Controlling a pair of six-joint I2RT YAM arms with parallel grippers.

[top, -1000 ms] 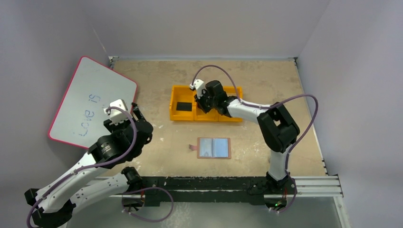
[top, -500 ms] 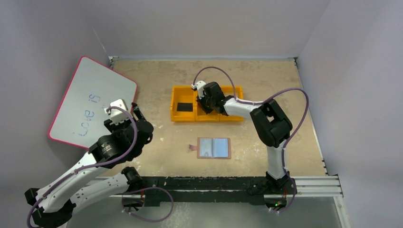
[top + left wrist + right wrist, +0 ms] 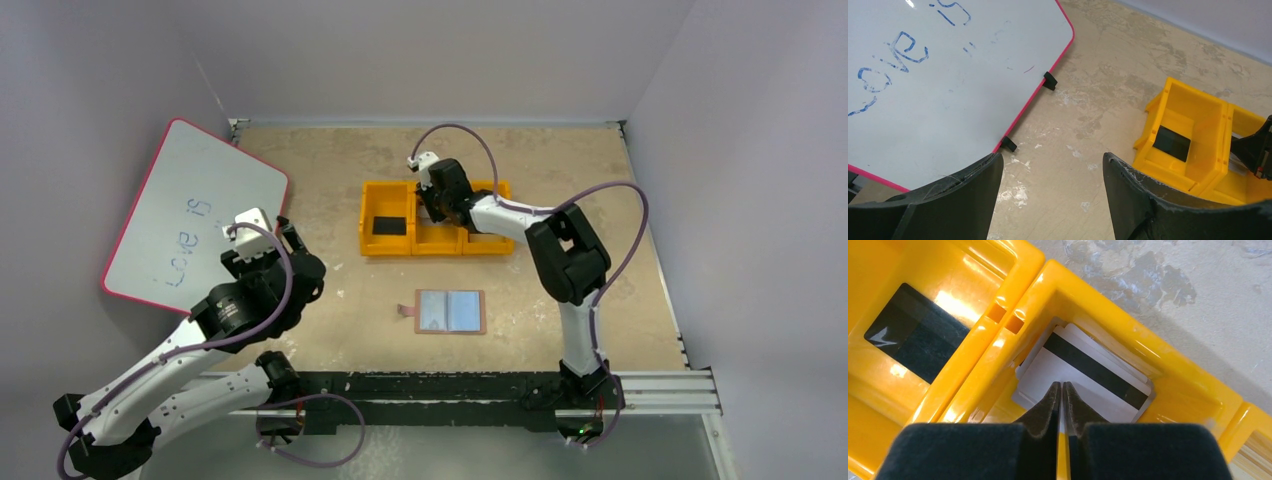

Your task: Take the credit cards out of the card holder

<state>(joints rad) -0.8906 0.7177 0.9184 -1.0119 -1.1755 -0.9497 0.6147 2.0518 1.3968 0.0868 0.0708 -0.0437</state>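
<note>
Your right gripper (image 3: pixel 1061 386) hangs tips-down over the middle compartment of the orange tray (image 3: pixel 1178 390); its fingers are pressed almost together, with only a hairline slit between them and nothing caught in it. Just beneath the tips lie the credit cards (image 3: pixel 1098 372), a small loose stack of white cards flat on the compartment floor, the top one showing a black magnetic stripe; whether the tips touch the stack, you cannot tell. A dark card (image 3: pixel 918 347) lies alone in the tray's left compartment.

The card holder (image 3: pixel 450 311) lies open and flat on the table (image 3: pixel 560 170), well apart from the tray and nearer the arm bases; its pale blue-grey inner panels face up and its snap tab sticks out at the left edge; you cannot tell from above whether any card sits in it.

Your left gripper (image 3: pixel 1050 165) has its fingers spread wide with nothing between them; it hovers over bare table beside the pink-edged whiteboard (image 3: pixel 948 75), which carries blue handwriting.
</note>
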